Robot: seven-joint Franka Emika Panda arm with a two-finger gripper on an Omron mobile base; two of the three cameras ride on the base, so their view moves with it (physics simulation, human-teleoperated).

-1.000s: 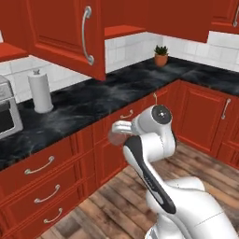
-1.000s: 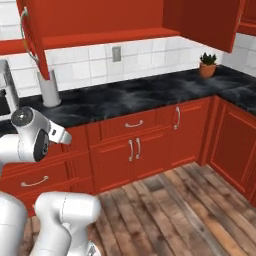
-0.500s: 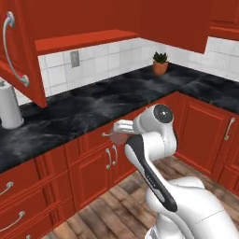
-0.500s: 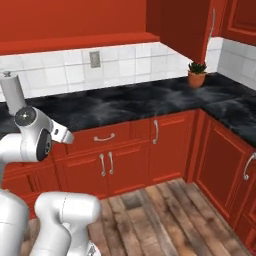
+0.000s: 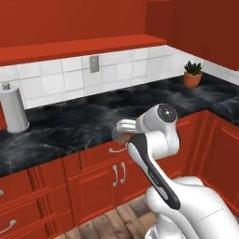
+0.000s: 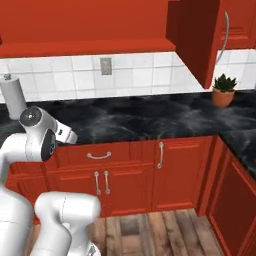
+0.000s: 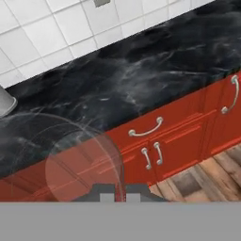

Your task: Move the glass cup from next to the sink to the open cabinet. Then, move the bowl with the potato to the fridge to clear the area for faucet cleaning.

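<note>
Counter: a black marble-veined countertop runs along the back wall and turns a corner at the right, seen also in the right base view and the hand view.
Wall: white tiled backsplash with a grey outlet plate set in it, under a red shelf edge.
Upper cabinets: red wall cabinets above the counter; in the right base view one open cabinet door stands out toward the camera with a silver handle on its far side.
Lower cabinets: red drawer fronts and doors with curved silver handles below the counter edge.
Floor: brown wood planks in front of the cabinets.
On the counter: a paper towel roll upright at the left near the wall; a small potted plant in a terracotta pot at the far right corner, well apart from the roll.
Glass cup: the glass cup shows clear and round right at the fingertips in the hand view, in front of the cabinet fronts.
Gripper: the gripper has its jaws closed narrowly on the rim of the glass cup, held out in front of the counter, above counter height.
</note>
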